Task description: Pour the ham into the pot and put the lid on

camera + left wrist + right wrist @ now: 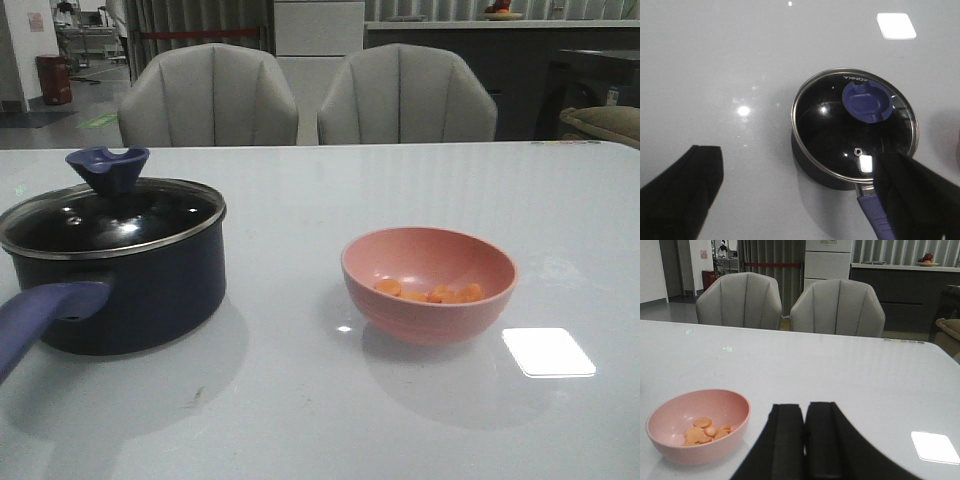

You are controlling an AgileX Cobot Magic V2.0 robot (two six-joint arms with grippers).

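I am logging a dark navy saucepan (130, 290) sitting on the white counter (330, 420) with its round glass lid (855, 130) on, and orange-pink ham slices (430, 293) lying in a pink bowl (430, 285) beside it. My left jaws (800, 195) are hanging wide apart and empty above the pot; my right jaws (805, 440) are resting closed on nothing, near the bowl.

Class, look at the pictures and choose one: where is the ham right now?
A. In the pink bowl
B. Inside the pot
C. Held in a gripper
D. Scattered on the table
A: the orange slices of ham lie in the bottom of the pink bowl, while the pot stands apart with its lid on.
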